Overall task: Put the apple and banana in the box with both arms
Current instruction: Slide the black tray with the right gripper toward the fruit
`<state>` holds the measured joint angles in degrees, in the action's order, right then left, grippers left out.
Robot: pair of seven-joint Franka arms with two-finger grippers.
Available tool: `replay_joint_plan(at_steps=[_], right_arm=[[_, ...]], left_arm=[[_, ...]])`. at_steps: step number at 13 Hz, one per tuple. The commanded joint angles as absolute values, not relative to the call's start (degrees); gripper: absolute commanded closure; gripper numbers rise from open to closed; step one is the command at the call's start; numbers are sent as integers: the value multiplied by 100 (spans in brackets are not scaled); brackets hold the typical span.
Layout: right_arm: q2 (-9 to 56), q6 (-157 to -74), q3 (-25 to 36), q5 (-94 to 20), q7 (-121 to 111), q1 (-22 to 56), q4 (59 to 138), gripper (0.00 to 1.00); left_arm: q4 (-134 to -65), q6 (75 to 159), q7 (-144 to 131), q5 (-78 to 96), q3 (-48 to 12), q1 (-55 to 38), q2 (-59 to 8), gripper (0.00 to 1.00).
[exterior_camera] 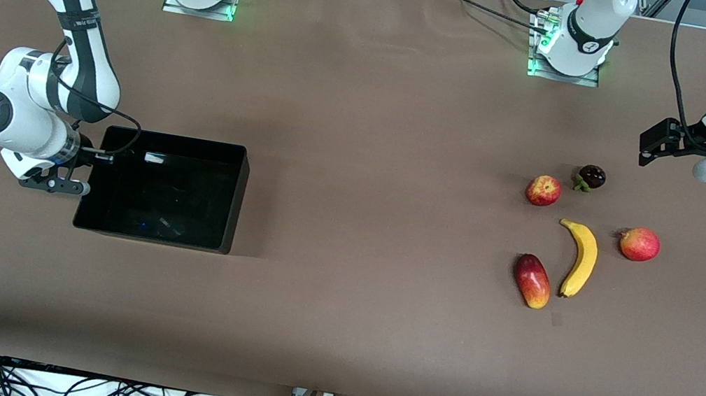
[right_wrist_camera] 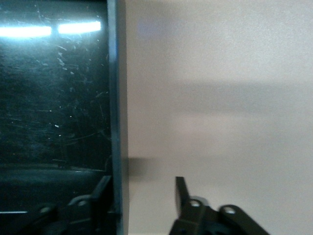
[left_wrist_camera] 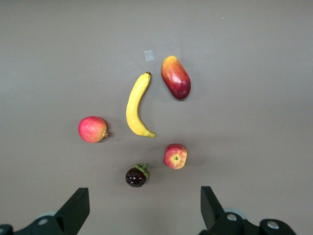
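Your right tool (right_wrist_camera: 144,198) straddles the box (exterior_camera: 238,201) wall, fingers apart on either side, not clamped. Your left tool (left_wrist_camera: 144,208) hangs spread wide over the desk (exterior_camera: 378,131) near the apple (exterior_camera: 543,190) and banana (exterior_camera: 580,259). No readable labels.

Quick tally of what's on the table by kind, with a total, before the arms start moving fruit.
Apple: 1
Banana: 1
Pointed red fruit: 1
Mango-like fruit: 1
Dark purple fruit: 1
Box: 1
Total: 6, that is 5 fruits and 1 box
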<state>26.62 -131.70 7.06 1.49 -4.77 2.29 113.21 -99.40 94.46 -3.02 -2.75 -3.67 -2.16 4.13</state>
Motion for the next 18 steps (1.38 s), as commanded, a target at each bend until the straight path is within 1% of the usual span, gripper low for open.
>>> replay_joint_plan(at_steps=[1, 6, 7, 11, 15, 16, 18], right_arm=[[2619, -13201, 659, 62, -545, 150, 11347, 100], [2426, -12991, 615, 18, -562, 158, 11250, 100], [2400, -12834, 598, -17, -562, 167, 11146, 100], [2382, -11893, 107, -350, -563, 167, 10215, 100], [2408, -11795, -728, -781, -405, 333, 9739, 100], [2452, -11795, -877, -921, -274, 491, 9651, 100], [2723, -11830, -940, -1133, 505, 1078, 9292, 100]], left_arm=[[-9826, 9316, -176, -193, -352, -193, 404, 0], [-9826, 9316, -176, -193, -352, -193, 404, 0], [-9826, 9316, -176, -193, -352, -193, 404, 0], [-9826, 9316, -185, -193, -352, -193, 404, 0], [-9826, 9316, -185, -193, -352, -202, 404, 0], [-9826, 9316, -185, -193, -360, -202, 404, 0], [-9826, 9316, -185, -193, -352, -202, 404, 0]])
